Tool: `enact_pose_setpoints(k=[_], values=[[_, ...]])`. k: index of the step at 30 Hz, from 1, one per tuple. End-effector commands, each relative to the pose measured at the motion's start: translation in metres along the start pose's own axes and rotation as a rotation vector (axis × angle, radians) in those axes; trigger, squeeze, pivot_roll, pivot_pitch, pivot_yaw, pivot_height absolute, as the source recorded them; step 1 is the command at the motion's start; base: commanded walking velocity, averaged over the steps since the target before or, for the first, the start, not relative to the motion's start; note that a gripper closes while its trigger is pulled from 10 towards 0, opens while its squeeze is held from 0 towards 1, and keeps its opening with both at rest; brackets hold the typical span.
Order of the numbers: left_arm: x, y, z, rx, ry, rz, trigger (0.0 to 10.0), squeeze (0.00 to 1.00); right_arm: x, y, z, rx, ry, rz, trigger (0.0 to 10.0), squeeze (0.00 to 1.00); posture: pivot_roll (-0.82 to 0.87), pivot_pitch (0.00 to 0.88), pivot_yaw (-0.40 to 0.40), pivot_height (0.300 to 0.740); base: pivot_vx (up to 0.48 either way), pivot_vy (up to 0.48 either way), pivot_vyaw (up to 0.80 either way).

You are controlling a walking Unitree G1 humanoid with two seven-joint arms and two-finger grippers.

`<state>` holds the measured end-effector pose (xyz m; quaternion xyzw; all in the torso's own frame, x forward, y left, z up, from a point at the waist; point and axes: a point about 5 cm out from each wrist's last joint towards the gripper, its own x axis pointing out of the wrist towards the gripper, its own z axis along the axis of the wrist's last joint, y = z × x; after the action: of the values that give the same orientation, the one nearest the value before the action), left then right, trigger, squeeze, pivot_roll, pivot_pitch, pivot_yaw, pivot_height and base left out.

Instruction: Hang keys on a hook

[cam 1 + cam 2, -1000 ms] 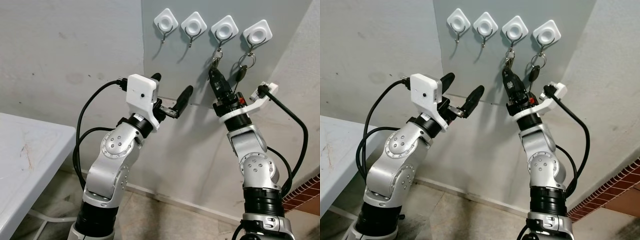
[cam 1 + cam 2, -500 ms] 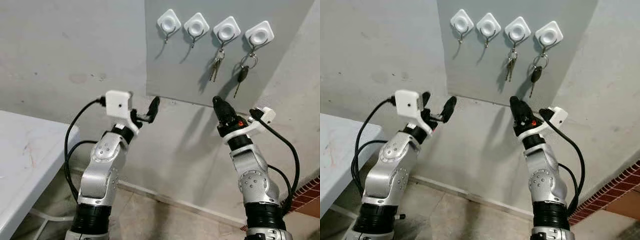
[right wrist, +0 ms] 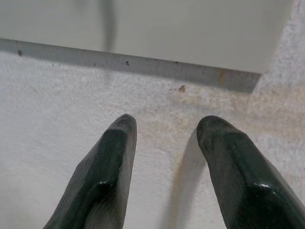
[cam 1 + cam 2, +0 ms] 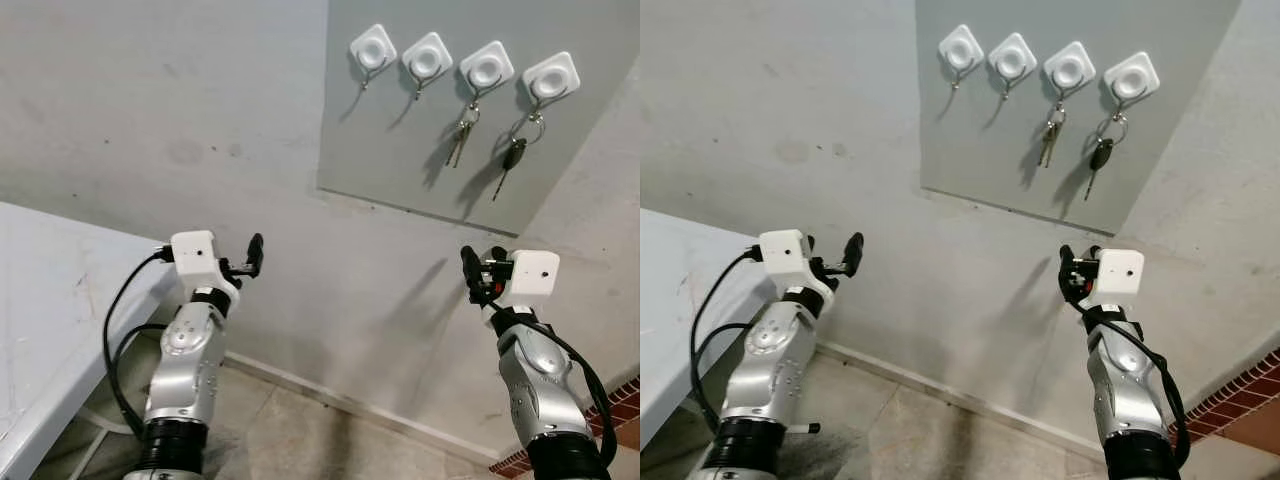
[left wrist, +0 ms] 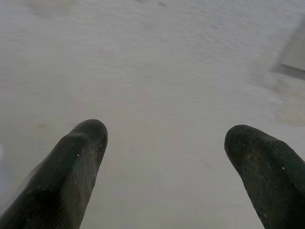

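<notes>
Four white hooks sit in a row on a grey board (image 4: 400, 150) on the wall. A bunch of silver keys (image 4: 459, 142) hangs from the third hook (image 4: 485, 67). A black-headed key (image 4: 512, 160) hangs from the fourth hook (image 4: 551, 76). The first hook (image 4: 372, 50) and second hook (image 4: 427, 58) are bare. My right gripper (image 4: 468, 268) is well below the board, open and holding nothing, fingertips (image 3: 121, 125) facing the board's lower edge. My left gripper (image 4: 255, 252) is lower left of the board, also open, its fingers (image 5: 86, 138) pointing at bare wall.
A white table (image 4: 50, 310) stands at the left, close to my left arm. The wall meets a tiled floor (image 4: 300, 440) below. A strip of red brick (image 4: 625, 400) shows at the lower right.
My right gripper let go of the silver keys, which now hang on the third hook. Both arms dropped down and away from the board. The camera view shifted too.
</notes>
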<state>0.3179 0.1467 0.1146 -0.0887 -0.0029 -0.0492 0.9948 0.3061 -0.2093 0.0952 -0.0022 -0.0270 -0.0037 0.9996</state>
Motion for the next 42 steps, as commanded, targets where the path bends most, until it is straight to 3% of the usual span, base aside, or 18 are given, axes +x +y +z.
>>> enact_pose_setpoints(k=[1,6,17,42], values=[[-0.004,0.007,-0.005,0.006,-0.002,0.017,10.0,0.0,0.001,-0.001,0.0,-0.041,-0.005,0.002,10.0,0.0,0.02,0.0,-0.026,0.74,0.0,0.0,0.8],[-0.006,0.01,-0.007,0.002,-0.019,0.023,10.0,0.0,0.0,0.0,-0.003,-0.087,-0.004,0.003,10.0,0.0,0.02,0.0,-0.03,0.74,0.0,0.0,0.8],[-0.009,0.014,-0.011,-0.015,-0.029,0.015,10.0,0.0,-0.004,0.009,-0.006,-0.07,-0.012,0.014,10.0,0.0,0.01,0.0,-0.033,0.74,0.0,0.0,0.8],[-0.009,0.014,-0.008,-0.007,-0.054,0.006,10.0,0.0,-0.004,0.013,-0.001,-0.072,-0.035,0.076,10.0,0.0,0.01,0.0,-0.047,0.74,0.0,0.0,0.8]])
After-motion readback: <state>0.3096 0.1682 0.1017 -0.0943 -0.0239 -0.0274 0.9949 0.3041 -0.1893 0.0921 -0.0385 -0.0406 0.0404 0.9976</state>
